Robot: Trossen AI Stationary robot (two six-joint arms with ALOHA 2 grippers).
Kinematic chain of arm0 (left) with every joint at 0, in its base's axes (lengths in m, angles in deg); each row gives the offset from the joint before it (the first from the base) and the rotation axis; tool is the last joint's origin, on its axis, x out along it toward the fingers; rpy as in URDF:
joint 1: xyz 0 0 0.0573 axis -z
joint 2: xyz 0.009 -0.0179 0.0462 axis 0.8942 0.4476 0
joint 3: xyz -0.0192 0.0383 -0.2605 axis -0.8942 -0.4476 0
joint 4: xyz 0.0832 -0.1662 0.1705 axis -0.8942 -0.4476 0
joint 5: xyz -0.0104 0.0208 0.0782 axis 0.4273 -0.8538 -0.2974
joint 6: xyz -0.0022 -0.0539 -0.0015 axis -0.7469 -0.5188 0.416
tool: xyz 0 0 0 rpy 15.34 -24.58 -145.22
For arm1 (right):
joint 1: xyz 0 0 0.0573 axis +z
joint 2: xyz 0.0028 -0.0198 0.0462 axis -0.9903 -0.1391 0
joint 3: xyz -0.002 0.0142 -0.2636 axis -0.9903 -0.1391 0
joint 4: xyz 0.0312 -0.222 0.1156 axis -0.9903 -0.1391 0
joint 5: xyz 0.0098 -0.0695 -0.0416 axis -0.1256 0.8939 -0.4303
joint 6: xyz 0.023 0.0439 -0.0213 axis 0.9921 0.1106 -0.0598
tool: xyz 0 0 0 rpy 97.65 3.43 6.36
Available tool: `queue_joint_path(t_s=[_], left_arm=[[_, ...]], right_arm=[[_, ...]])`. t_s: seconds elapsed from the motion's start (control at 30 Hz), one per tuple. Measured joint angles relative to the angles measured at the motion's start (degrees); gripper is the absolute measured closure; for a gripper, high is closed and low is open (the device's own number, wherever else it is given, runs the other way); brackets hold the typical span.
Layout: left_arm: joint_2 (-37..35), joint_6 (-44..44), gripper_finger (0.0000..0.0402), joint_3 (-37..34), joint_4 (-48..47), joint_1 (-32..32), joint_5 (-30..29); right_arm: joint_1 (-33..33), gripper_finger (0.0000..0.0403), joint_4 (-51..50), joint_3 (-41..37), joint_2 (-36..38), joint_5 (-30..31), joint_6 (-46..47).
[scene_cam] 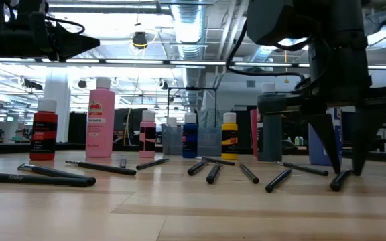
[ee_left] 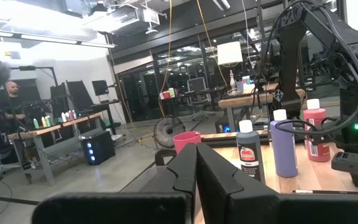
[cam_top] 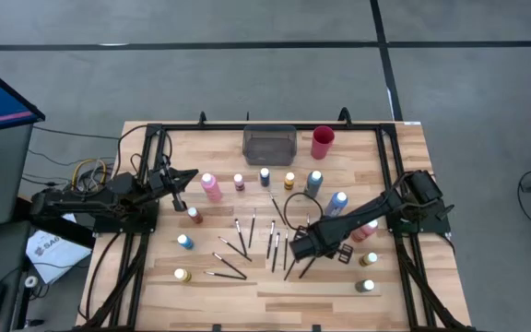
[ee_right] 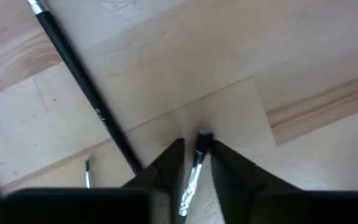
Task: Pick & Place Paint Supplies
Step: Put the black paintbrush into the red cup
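Note:
Small paint bottles stand on the wooden table: a tall pink one (cam_top: 211, 186), a dark blue one (cam_top: 265, 176), a yellow one (cam_top: 289, 180) and others toward both side edges. Thin dark brushes (cam_top: 247, 242) lie scattered in the middle. My right gripper (ee_right: 197, 148) points down, open, its fingertips close on either side of one brush's (ee_right: 193, 171) end, which lies on the table (scene_cam: 341, 179). My left gripper (ee_left: 196, 165) is shut and empty, raised above the table's left part (cam_top: 190, 177), near the pink bottle. My right gripper comes from above, pointing down, with one finger (ee_right: 174, 152) on each side of the brush's metal-ferrule end (ee_right: 202, 140). I cannot tell whether the fingers touch it. The brush lies on the table.
A grey rectangular tray (cam_top: 269, 145) and a red cup (cam_top: 323, 142) stand at the far edge. A black cable loops (cam_top: 295, 205) behind my right gripper. More bottles (cam_top: 368, 259) stand to its right, and other brushes (ee_right: 86, 93) lie close by.

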Motion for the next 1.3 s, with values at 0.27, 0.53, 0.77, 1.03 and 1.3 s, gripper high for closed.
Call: queue_joint_path(t_s=[0.27,0.53,0.77,1.03,1.3], left_arm=[[0.0,0.0,0.0399,0.0,0.0,0.0,0.0],[0.0,0.0,0.0399,0.0,0.0,0.0,0.0],[0.0,0.0,0.0399,0.0,0.0,0.0,0.0],[0.0,0.0,0.0399,0.0,0.0,0.0,0.0],[0.0,0.0,0.0399,0.0,0.3,0.0,0.0]], right_arm=[[0.2,0.0393,-0.4,-0.1,0.3,1.5,-0.5],[1.9,0.0403,-9.5,3.0,5.3,8.8,-0.5],[2.4,0.0401,-17.4,10.3,11.5,17.2,-6.0],[-0.3,0.0402,-21.3,18.7,19.1,35.3,-21.9],[-10.8,0.0402,-21.7,23.1,25.7,43.1,-44.8]])
